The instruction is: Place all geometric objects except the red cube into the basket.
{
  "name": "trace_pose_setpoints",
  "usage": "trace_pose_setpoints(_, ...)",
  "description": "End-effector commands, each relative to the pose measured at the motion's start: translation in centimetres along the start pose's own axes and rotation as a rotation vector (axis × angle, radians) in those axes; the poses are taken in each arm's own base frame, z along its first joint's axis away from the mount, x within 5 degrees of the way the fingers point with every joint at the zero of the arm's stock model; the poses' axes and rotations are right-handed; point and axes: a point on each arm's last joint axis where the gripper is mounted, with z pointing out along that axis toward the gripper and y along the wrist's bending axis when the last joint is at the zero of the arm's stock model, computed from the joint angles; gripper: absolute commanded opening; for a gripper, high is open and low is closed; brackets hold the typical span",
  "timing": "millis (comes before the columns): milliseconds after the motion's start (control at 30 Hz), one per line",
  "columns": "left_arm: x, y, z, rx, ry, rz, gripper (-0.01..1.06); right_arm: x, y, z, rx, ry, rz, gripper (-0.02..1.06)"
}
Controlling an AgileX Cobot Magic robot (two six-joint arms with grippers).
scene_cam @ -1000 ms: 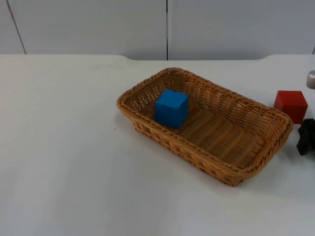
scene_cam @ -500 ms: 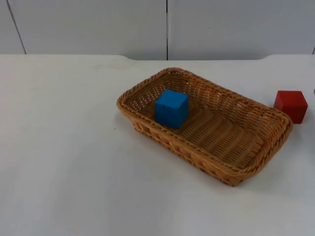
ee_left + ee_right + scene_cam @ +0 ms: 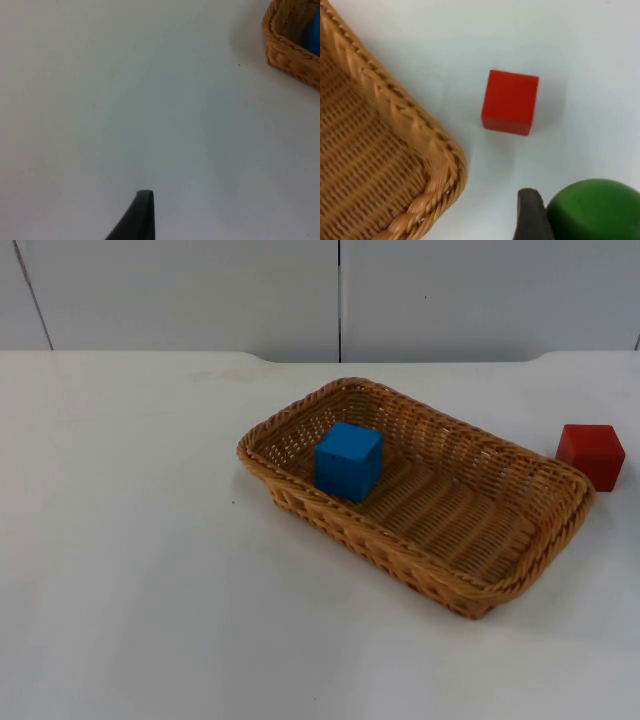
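A woven basket (image 3: pixel 300 495) lies in the middle of the table with a blue cube (image 3: pixel 348 460) inside near its left end. Just past the basket's right end sits a red cube (image 3: pixel 591 455) on the table. The right wrist view looks down on the red cube (image 3: pixel 510 101) beside the basket's corner (image 3: pixel 437 165). My right gripper (image 3: pixel 580 222) is above them, shut on a green ball (image 3: pixel 597 207). My left gripper (image 3: pixel 140 220) waits over bare table to the left of the basket (image 3: pixel 290 47).
The white table (image 3: pixel 130 570) stretches wide to the left and front of the basket. A grey partition wall (image 3: pixel 340 290) closes off the back.
The right gripper, seen at the right edge of the top view beside the red cube a second ago, has moved out of that view. Basket and cubes stay put.
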Motion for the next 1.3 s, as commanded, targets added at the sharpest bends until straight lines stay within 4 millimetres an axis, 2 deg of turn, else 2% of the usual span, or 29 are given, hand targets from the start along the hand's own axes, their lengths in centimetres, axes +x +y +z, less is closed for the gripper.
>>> trace_pose_setpoints(0, 0.0, 0.0, -0.1, 0.002, -0.015, -0.006, 1.05, -0.2, 1.1, -0.3, -0.024, -0.013, -0.031, 0.0)
trace_pose_setpoints(133, -0.1, 0.0, -0.1, 0.002, -0.028, -0.009, 1.05, -0.7, 4.8, 0.2, -0.1, 0.02, -0.129, 0.0)
trace_pose_setpoints(167, -0.1, 0.0, -0.1, 0.002, -0.028, -0.009, 1.05, -0.7, 4.8, 0.2, -0.1, 0.02, -0.129, 0.0)
trace_pose_setpoints(333, -0.1, 0.0, -0.1, 0.002, -0.028, -0.009, 1.05, -2.1, 10.1, 2.9, -0.183, 0.07, -0.244, 0.0)
trace_pose_setpoints(367, -0.1, 0.0, -0.1, 0.002, -0.028, -0.009, 1.05, -2.1, 10.1, 2.9, -0.183, 0.07, -0.244, 0.0)
trace_pose_setpoints(533, -0.1, 0.0, -0.1, 0.002, -0.028, -0.009, 1.05, -2.2, 13.6, 7.0, -0.219, 0.105, -0.291, 0.0)
trace_pose_setpoints(567, -0.1, 0.0, -0.1, 0.002, -0.028, -0.009, 1.05, -2.2, 13.6, 7.0, -0.219, 0.105, -0.291, 0.0)
trace_pose_setpoints(700, -0.1, 0.0, -0.1, 0.002, -0.028, -0.009, 1.05, -1.1, 14.5, 10.5, -0.219, 0.125, -0.299, 0.02)
trace_pose_setpoints(733, -0.1, 0.0, -0.1, 0.002, -0.028, -0.009, 1.05, -1.1, 14.5, 10.5, -0.219, 0.125, -0.299, 0.02)
trace_pose_setpoints(800, -0.1, 0.0, -0.1, 0.002, -0.028, -0.009, 1.05, -0.4, 14.6, 12.0, -0.216, 0.144, -0.3, 0.09)
trace_pose_setpoints(867, -0.1, 0.0, -0.1, 0.002, -0.028, -0.009, 1.05, 0.6, 14.7, 13.6, -0.211, 0.171, -0.303, 0.25)
trace_pose_setpoints(900, -0.1, 0.0, -0.1, 0.002, -0.028, -0.009, 1.05, 0.6, 14.7, 13.6, -0.211, 0.171, -0.303, 0.25)
trace_pose_setpoints(1000, -0.1, 0.0, -0.1, 0.002, -0.028, -0.009, 1.05, 1.1, 14.8, 14.4, -0.212, 0.179, -0.294, 0.53)
trace_pose_setpoints(1033, -0.1, 0.0, -0.1, 0.002, -0.028, -0.009, 1.05, 1.1, 14.8, 14.4, -0.213, 0.174, -0.293, 0.64)
trace_pose_setpoints(1067, -0.1, 0.0, -0.1, 0.002, -0.028, -0.009, 1.05, 1.1, 14.8, 14.4, -0.213, 0.174, -0.293, 0.64)
trace_pose_setpoints(1133, -0.1, 0.0, -0.1, 0.002, -0.028, -0.009, 1.05, 0.7, 14.8, 13.9, -0.215, 0.16, -0.287, 0.82)
trace_pose_setpoints(1200, -0.1, 0.0, -0.1, 0.002, -0.028, -0.009, 1.05, 0.4, 14.8, 13.6, -0.218, 0.155, -0.279, 0.86)
trace_pose_setpoints(1267, -0.1, 0.0, -0.1, 0.002, -0.028, -0.009, 1.05, -0.4, 14.7, 12.1, -0.225, 0.134, -0.269, 0.89)
